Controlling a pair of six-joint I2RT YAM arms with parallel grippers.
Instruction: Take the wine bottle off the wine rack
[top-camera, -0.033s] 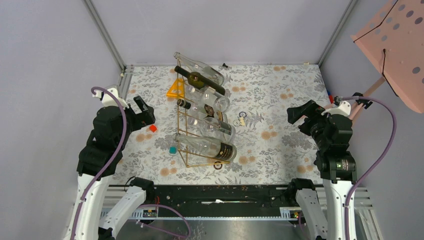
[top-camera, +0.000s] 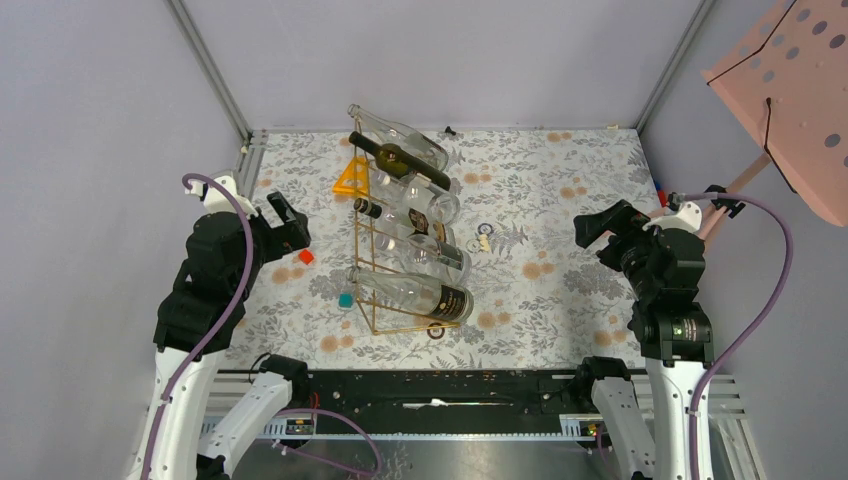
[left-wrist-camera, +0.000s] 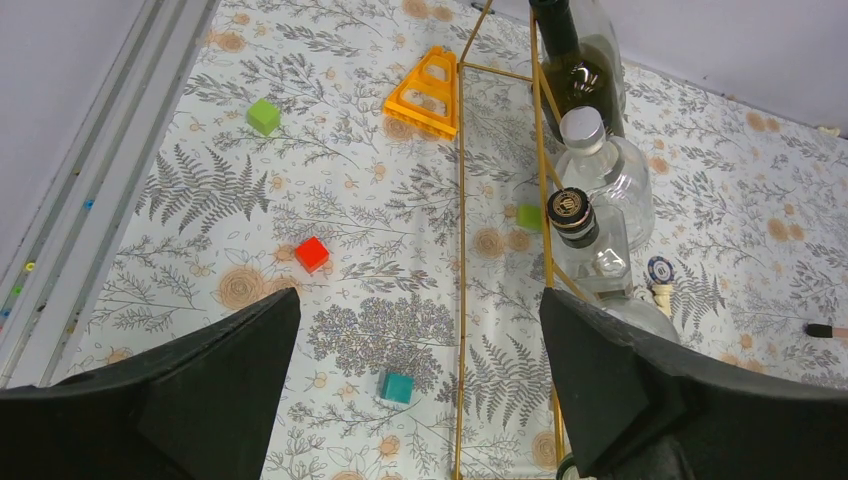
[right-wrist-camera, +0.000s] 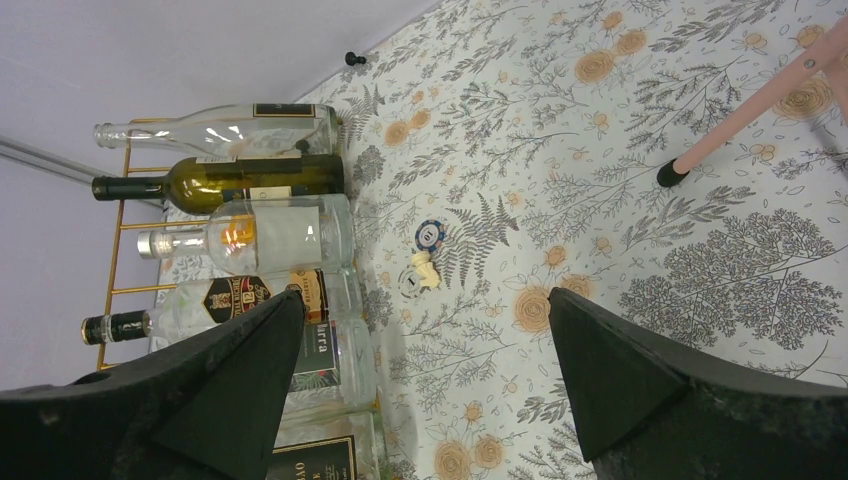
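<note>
**Not yet begun: nothing lifted off the rack**

Spread wide on the left pincer and gripping nothing; the fern-printed table covering visible between its black fingers. Likewise on the right pincer: jaws wide apart, nothing held.

Ahead and to the right of the left pincer, well apart from it, and ahead and to the left of the right pincer, also well apart: the tall, slanted wine rack of thin gold wire. Loaded with several bottles lying on their sides across the rungs.

Second from the top of that stack: the dark green glass wine bottle, neck pointing toward the left pincer's side, base toward the right pincer's. Flanked above and below by clear glass bottles. Touched by neither pincer.

Farther ahead of the left pincer, just beside the rack: a small orange plastic triangle, no part of the job.

Judged as the very start. Done so far: nothing. Left to do: reaching in, closing on the dark bottle, drawing it clear of the rungs without nudging its neighbours.
</note>
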